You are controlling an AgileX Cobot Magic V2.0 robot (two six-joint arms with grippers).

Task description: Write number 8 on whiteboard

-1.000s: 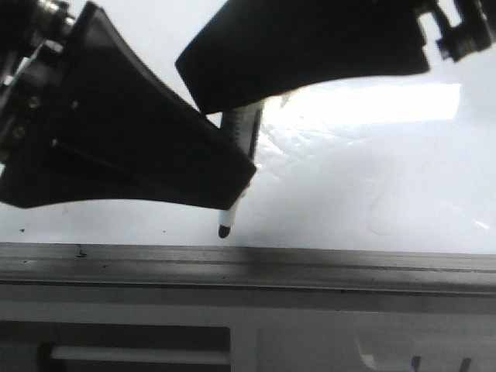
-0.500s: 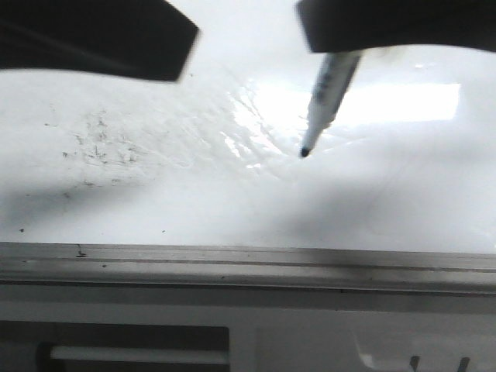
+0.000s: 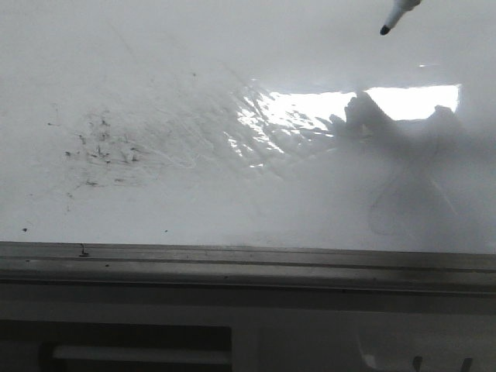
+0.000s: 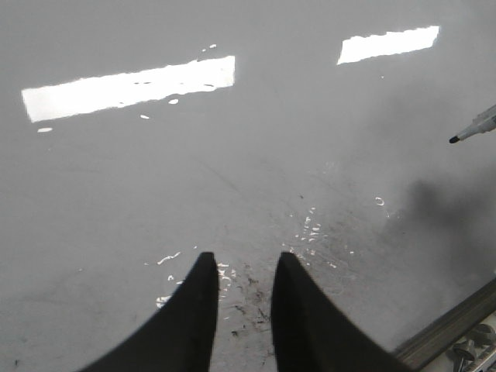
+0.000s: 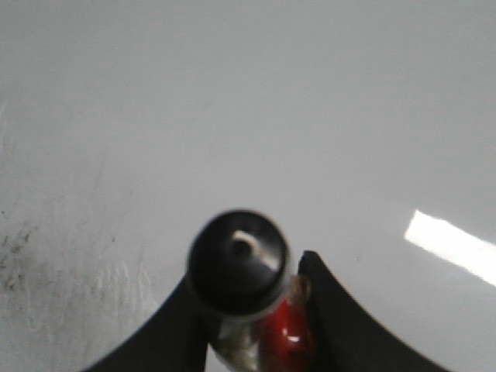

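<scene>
The whiteboard (image 3: 232, 93) fills the front view, glossy with glare and faint black smudge specks (image 3: 101, 147) at the left. No black number 8 shows on it. My right gripper (image 5: 252, 271) is shut on a marker (image 5: 240, 260), seen end-on with its black end and a red part between the fingers. In the front view only the marker's black tip (image 3: 385, 29) shows, at the top right, above the board. My left gripper (image 4: 246, 257) is open and empty, hovering over the smudged patch of the whiteboard (image 4: 155, 170). The marker tip (image 4: 463, 135) shows at that view's edge.
The board's grey metal frame (image 3: 232, 262) runs along the near edge, also in the left wrist view (image 4: 449, 329). A faint thin curved trace (image 3: 385, 211) lies on the board at the right, under the arm's shadow.
Both grippers have risen out of the front view. The marker tip moved from near the frame up and to the right, to the top right edge. The smudged left area is uncovered.
</scene>
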